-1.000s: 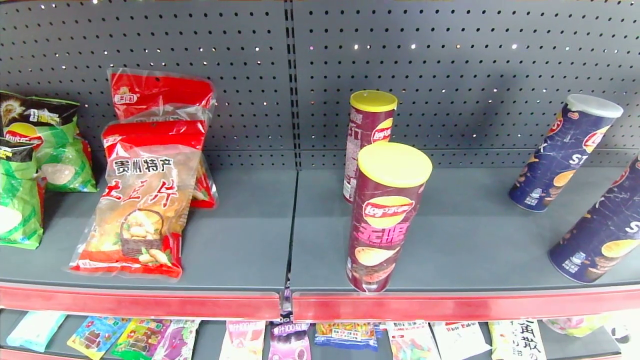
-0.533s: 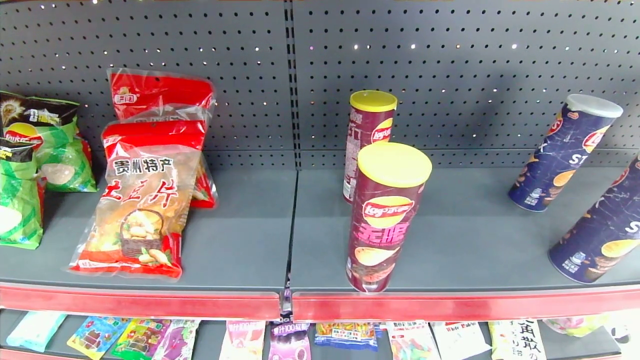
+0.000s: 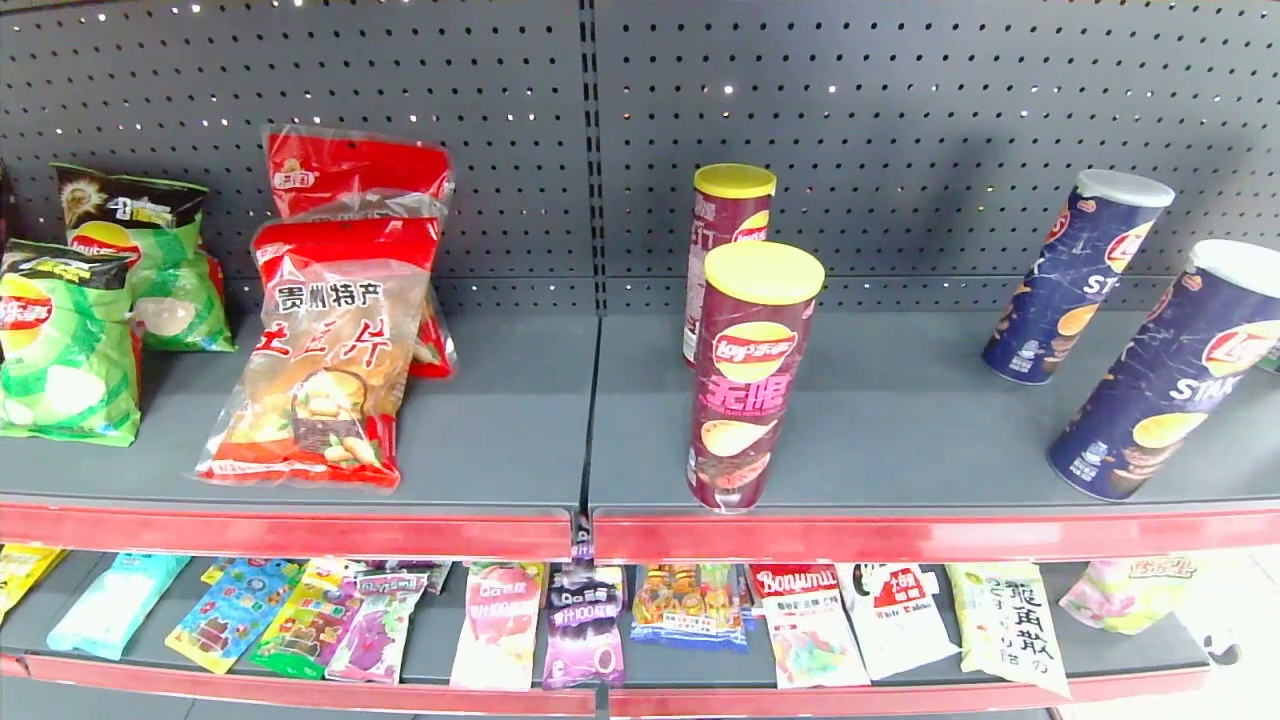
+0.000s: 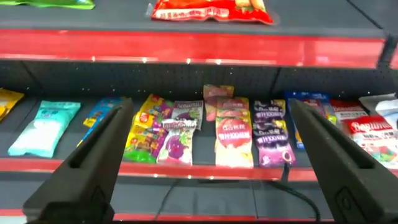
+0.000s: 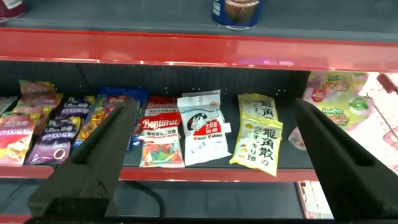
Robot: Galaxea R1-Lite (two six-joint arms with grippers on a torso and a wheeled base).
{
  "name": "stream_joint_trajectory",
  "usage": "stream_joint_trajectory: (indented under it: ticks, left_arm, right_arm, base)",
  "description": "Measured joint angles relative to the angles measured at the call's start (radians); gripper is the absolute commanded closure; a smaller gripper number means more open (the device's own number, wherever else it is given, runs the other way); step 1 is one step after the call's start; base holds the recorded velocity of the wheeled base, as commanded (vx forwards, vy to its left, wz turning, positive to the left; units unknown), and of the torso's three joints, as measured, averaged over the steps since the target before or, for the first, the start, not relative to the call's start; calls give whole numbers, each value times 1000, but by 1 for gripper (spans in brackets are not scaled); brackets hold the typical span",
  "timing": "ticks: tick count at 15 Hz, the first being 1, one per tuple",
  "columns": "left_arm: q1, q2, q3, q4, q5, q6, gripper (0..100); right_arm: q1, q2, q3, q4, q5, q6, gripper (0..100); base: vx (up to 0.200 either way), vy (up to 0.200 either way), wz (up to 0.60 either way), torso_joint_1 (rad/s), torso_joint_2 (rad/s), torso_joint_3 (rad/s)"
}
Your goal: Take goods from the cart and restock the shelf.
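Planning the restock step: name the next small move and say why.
Probably back off toward the cart for goods: the left gripper and right gripper are both open and empty, and the upper shelf has bare room beside the maroon can.

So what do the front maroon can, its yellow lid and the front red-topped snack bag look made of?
The front maroon can: probably a printed cardboard tube, satin, with soft highlights. Its yellow lid: looks like matte plastic, evenly coloured. The front red-topped snack bag: glossy clear plastic film; contents show through, and it wrinkles and glares.
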Motion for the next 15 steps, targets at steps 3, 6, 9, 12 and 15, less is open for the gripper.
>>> stream_joint_trajectory:
  ticks: [3, 6, 9, 12, 15]
  left_arm:
    - [0, 0, 0, 0, 6, -5, 0]
    - [-1, 0, 1, 1, 8, -5, 0]
    - [0, 0, 1, 0, 7, -5, 0]
    - [0, 0, 0, 0, 4, -5, 0]
    - [0, 0, 0, 0, 1, -4, 0]
  right_arm:
    - [0, 0, 0, 0, 0, -6, 0]
    - [-1, 0, 0, 0, 0, -21, 0]
    - [0, 0, 0, 0, 0, -26, 0]
    - [0, 0, 0, 0, 0, -25, 0]
    - [0, 0, 0, 0, 0, -25, 0]
  base:
    - [0, -133, 0, 6, 3, 0]
    - [0, -200, 0, 6, 7, 1]
    - [0, -200, 0, 9, 4, 4]
    - [0, -200, 0, 1, 7, 1]
    - [0, -200, 0, 1, 2, 6]
